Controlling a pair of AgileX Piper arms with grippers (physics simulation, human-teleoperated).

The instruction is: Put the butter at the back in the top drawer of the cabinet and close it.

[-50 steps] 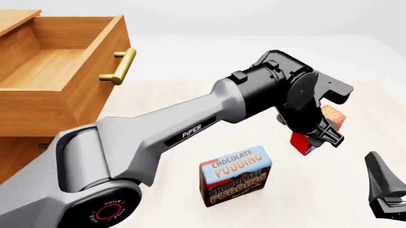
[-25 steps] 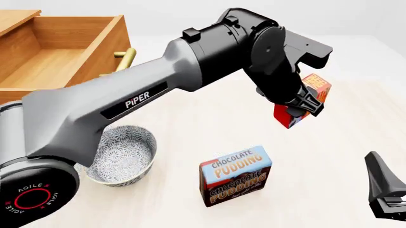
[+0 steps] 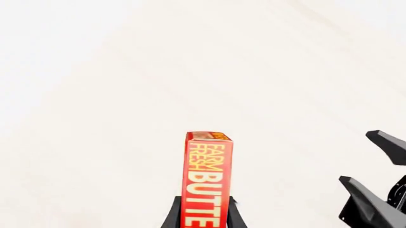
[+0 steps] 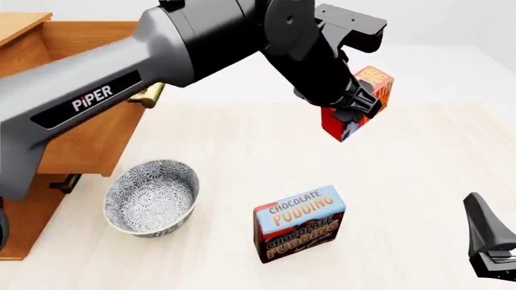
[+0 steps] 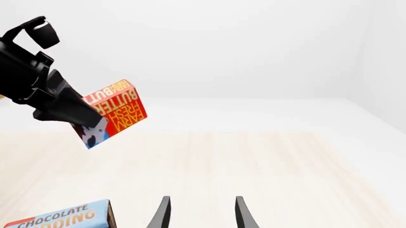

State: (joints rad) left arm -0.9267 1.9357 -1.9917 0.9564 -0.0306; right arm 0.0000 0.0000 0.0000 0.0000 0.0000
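The step in hand is the carry: the left gripper [image 4: 354, 109] is clamped on the butter [image 4: 363, 99] and holds it in the air, tilted, above the desk [image 4: 241, 163] and to the right of the cabinet [image 4: 48, 157]. The top drawer [image 4: 96, 130] stands pulled out at the left of the front view, with its brass handle [image 4: 149, 95] partly hidden behind the arm, so I judge that placing and closing are not yet done. The next move calls for a swing of the arm to the left, over the drawer front, and a release deep inside, at the back; the box should go high enough to pass the front wall (the arm is already close to the handle). After that the drawer must be pushed shut. The butter is a small red box with orange-yellow letters "FARM FRESH BUTTER"; in the left wrist view its narrow side faces the camera, squeezed between the two fingers, and in the right wrist view a pale patch shows at its lower end. The right gripper [image 5: 199, 213] hangs low at the near right with its fingers apart and nothing between them. A patterned bowl [image 4: 153, 196] and the pudding box [image 4: 300, 222] stand on the desk under the route, both well apart from the butter.
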